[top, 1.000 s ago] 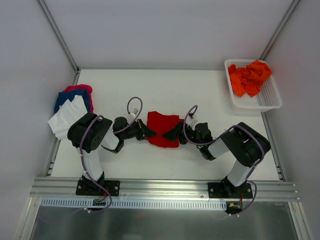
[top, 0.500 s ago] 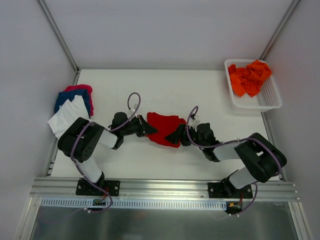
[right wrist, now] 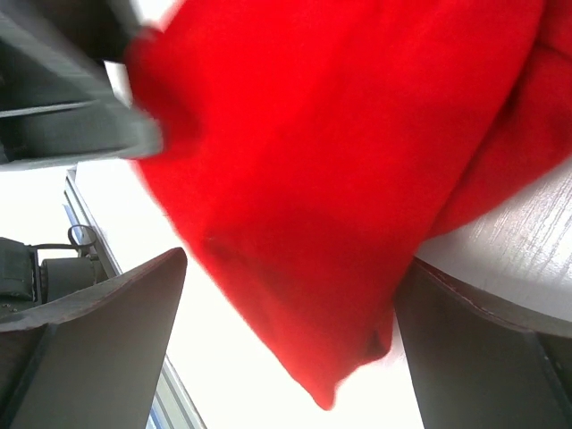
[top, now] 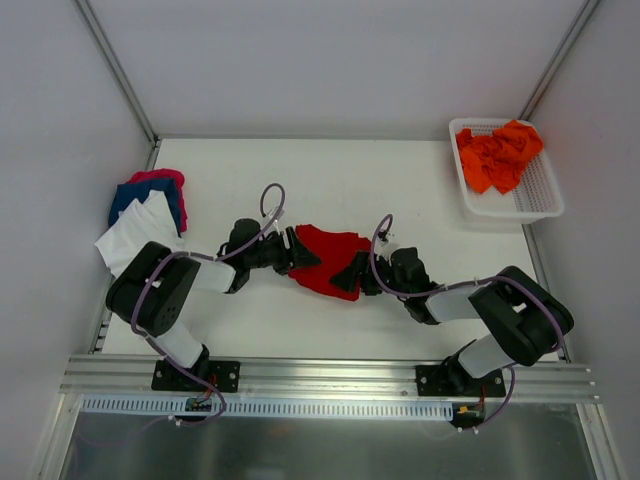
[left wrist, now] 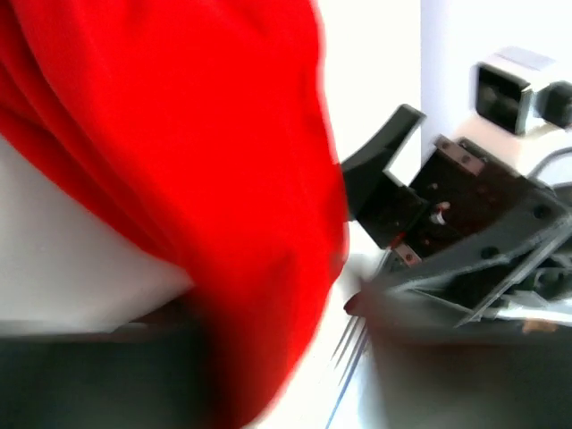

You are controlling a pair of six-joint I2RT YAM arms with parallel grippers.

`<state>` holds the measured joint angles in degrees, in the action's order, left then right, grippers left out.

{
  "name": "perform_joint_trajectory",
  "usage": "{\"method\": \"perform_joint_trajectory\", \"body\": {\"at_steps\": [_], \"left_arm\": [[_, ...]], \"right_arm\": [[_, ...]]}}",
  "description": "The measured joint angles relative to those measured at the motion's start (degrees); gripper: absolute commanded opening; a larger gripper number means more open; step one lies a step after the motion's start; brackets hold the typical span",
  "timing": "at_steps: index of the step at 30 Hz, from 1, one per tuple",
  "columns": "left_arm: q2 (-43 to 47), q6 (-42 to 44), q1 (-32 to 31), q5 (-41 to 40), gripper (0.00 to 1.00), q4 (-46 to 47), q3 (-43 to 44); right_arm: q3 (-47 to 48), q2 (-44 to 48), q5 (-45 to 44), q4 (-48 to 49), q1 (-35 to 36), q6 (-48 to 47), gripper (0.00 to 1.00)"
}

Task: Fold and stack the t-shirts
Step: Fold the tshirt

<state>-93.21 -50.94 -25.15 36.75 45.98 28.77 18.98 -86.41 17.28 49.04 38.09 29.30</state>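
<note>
Right pincer (top: 345,271) agape; orange tees (top: 498,155) in basket (top: 541,206)

t-shirt (top: 322,255) at table (top: 350,180) centre, folded stack (top: 140,215) far left, basket (top: 537,192) back right

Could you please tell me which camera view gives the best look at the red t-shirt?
The top view: the whole red t-shirt shows there, folded in the middle of the table. Each wrist view shows only a close, partly blurred stretch of red cloth, never its outline.
</note>
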Motion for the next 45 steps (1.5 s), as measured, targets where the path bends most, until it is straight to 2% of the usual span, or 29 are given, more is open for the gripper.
{"method": "perform_joint_trajectory", "body": {"at_steps": [1,6,12,29,36,41,45], "left_arm": [[-0.11,0.52,-0.02,-0.42,0.99,-0.87,0.0],[0.33,2.47,-0.46,-3.85,0.99,-6.45,-0.35],[6.05,6.1,-1.16,-11.98,0.99,-16.15,-0.33],[33.53,8.09,-1.14,-32.79,0.99,-41.86,-9.31],[34.18,8.04,-1.16,-37.99,0.99,-44.3,-8.79],[35.08,6.64,-1.11,-46.53,0.99,-50.21,-7.08],[39.78,5.09,-1.05,-52.17,0.99,-54.47,-7.02]], "right_arm": [[0.0,0.0,-0.02,0.0,0.04,-0.02,0.99],[0.02,0.0,-0.17,-0.02,0.35,-0.07,1.0],[0.02,0.35,-0.5,-0.48,0.76,-0.13,0.99],[0.48,2.78,-1.88,-3.8,3.43,-1.14,0.99],[2.47,2.21,-2.08,-4.04,5.49,-1.31,0.99],[2.64,2.43,-2.95,-5.14,6.1,-1.7,0.99],[2.64,3.23,-3.91,-6.82,6.1,-2.6,0.99]]}}
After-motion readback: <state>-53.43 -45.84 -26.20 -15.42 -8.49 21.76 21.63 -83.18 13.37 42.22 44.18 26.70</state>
